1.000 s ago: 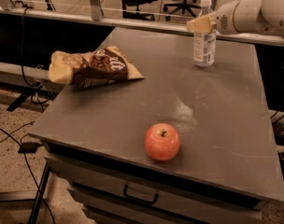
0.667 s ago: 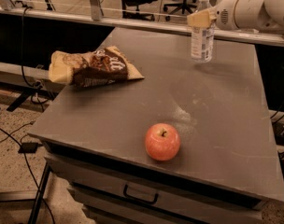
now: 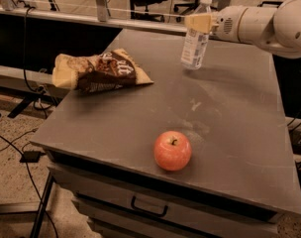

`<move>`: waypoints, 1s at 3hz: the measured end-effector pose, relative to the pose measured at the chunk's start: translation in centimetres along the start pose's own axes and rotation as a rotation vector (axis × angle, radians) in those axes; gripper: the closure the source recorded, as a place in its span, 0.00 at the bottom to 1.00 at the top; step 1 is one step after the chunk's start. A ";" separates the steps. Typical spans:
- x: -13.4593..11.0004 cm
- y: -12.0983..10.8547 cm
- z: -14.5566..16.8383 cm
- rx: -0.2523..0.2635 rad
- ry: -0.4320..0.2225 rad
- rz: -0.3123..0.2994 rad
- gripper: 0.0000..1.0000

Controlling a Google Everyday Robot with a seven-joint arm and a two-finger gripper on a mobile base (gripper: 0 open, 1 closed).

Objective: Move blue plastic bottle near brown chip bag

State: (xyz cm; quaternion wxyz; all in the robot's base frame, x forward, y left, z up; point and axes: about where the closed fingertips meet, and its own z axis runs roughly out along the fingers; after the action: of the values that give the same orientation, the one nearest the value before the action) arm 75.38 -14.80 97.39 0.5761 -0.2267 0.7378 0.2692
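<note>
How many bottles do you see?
1. The blue plastic bottle is tilted at the table's far side, with the gripper shut on it just below the cap. No other bottle shows.

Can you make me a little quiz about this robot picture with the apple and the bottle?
1. True or false: the claw, over the table's far side, grips the blue plastic bottle near its top.
2. Pick one: nearest the table's front edge sits A a banana, B a red apple, C a cup.
3. Fill in: the brown chip bag and the bottle are ____ (touching or apart).

Key: 1 true. 2 B. 3 apart.
</note>
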 end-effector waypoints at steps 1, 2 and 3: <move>-0.2 2.8 1.0 -0.087 -0.086 0.029 1.00; -0.4 5.5 1.7 -0.150 -0.118 -0.014 1.00; 0.1 7.4 2.3 -0.180 -0.101 -0.099 0.83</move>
State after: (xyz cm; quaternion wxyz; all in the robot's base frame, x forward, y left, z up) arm 72.29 -7.75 97.82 0.6025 -0.2999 0.6684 0.3166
